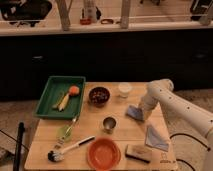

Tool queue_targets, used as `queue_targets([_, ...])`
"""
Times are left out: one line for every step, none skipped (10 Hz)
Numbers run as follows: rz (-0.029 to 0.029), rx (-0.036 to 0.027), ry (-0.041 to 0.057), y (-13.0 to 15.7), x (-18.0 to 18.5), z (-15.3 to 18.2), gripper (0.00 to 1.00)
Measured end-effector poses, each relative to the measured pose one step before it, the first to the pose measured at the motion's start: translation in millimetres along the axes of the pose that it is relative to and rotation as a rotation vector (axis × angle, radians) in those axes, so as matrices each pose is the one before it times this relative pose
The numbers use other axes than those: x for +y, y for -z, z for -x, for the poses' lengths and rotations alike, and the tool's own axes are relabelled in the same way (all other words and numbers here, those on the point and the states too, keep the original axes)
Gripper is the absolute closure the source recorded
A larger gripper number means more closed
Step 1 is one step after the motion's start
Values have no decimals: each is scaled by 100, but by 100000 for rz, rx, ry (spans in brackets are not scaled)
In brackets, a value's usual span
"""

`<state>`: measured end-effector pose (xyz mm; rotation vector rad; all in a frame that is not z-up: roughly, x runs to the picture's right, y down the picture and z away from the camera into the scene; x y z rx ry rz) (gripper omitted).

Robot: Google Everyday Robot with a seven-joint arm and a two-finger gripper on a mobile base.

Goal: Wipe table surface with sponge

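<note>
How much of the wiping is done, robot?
Done: the gripper has reached the sponge near the table's right side. In hand: it sits right at the sponge, pressing or gripping it. Left: most of the wiping; the bowl, cup, plate, tray and cloth stand on the wood.

The desk [87, 132] is a light wooden rectangular top with pale plank grain, filling the lower half of the view. The sponge [133, 112], a small flat light-blue squarish pad, lies on it toward two o'clock from the centre, with the pincer [143, 113] at its three o'clock edge.
</note>
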<state>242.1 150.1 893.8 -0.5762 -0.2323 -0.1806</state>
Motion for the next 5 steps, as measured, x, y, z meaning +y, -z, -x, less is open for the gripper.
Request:
queue_targets([1, -7, 1, -3, 2, 4, 99])
queue_targets([3, 2, -8, -2, 2, -3, 99])
queue_targets([98, -91, -34, -88, 41, 11, 99])
queue_targets([14, -15, 14, -17, 2, 9, 99])
queue_targets([25, -5, -12, -7, 17, -6, 99])
